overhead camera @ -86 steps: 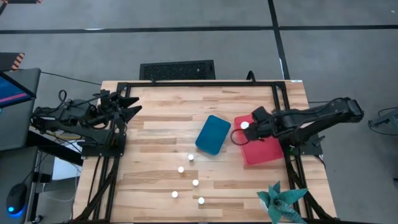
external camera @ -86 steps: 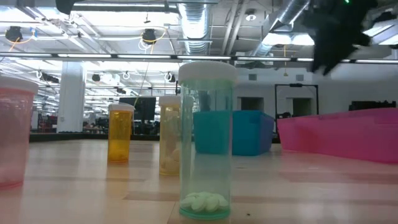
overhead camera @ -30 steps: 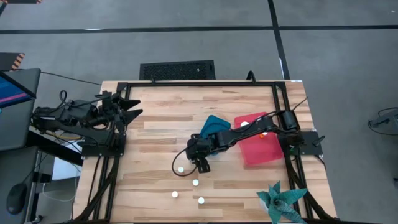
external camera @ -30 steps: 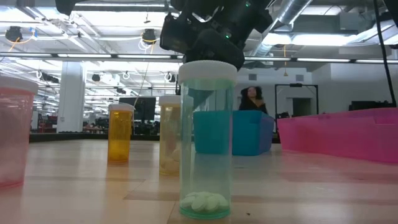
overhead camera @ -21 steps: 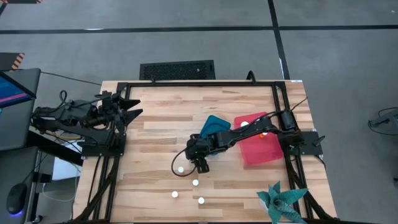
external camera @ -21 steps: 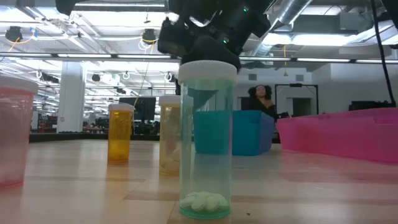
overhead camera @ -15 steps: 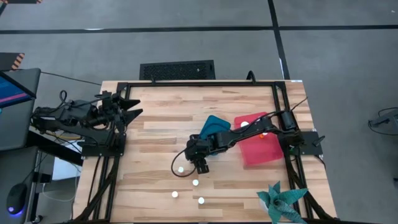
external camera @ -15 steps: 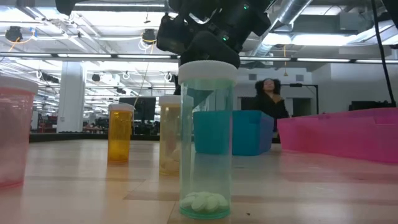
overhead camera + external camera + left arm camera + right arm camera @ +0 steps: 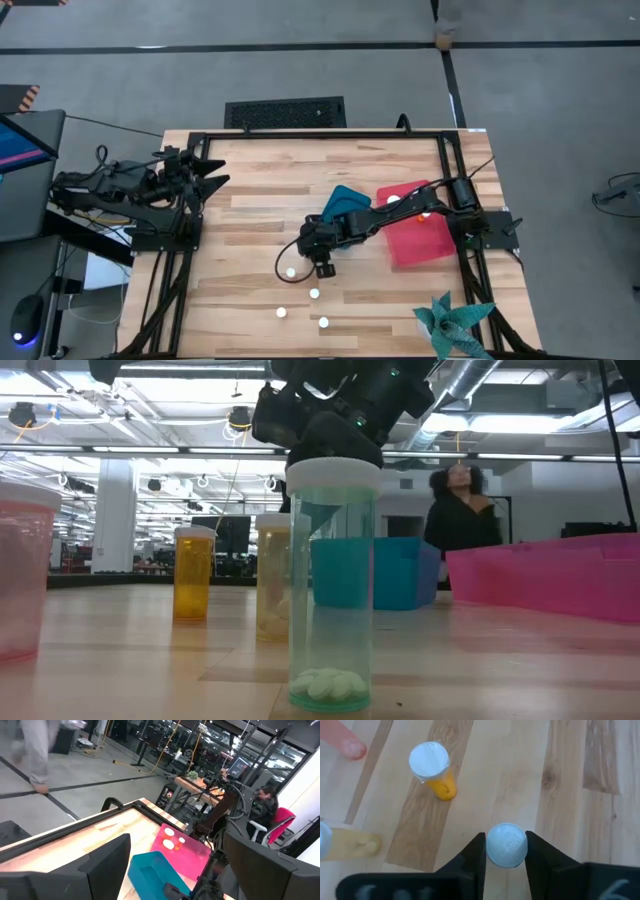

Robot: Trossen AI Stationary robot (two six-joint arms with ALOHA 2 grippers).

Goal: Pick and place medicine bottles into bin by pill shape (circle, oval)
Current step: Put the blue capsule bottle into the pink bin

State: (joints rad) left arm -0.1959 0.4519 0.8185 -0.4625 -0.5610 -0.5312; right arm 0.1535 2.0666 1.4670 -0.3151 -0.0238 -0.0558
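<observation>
White-capped bottle [image 9: 506, 845] stood upright directly between the right gripper [image 9: 505, 851] fingers [image 9: 475, 854], long axis vertical, pads flanking the cap closely; whether they touched it I couldn't tell. Gripper sat mid-table just beside the teal bin [image 9: 338, 199]. Left gripper [image 9: 208, 174] waited well apart, fingers spread and empty.

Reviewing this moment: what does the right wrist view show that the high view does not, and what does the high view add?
Only the right wrist view shows the right gripper with a finger on each side of a white-capped bottle, plus the amber body of a nearby orange bottle. Only the high view shows the teal bin, the red bin, the paper plant and the left gripper parked at the table's left edge. Both show the wooden table and white bottle caps.
</observation>
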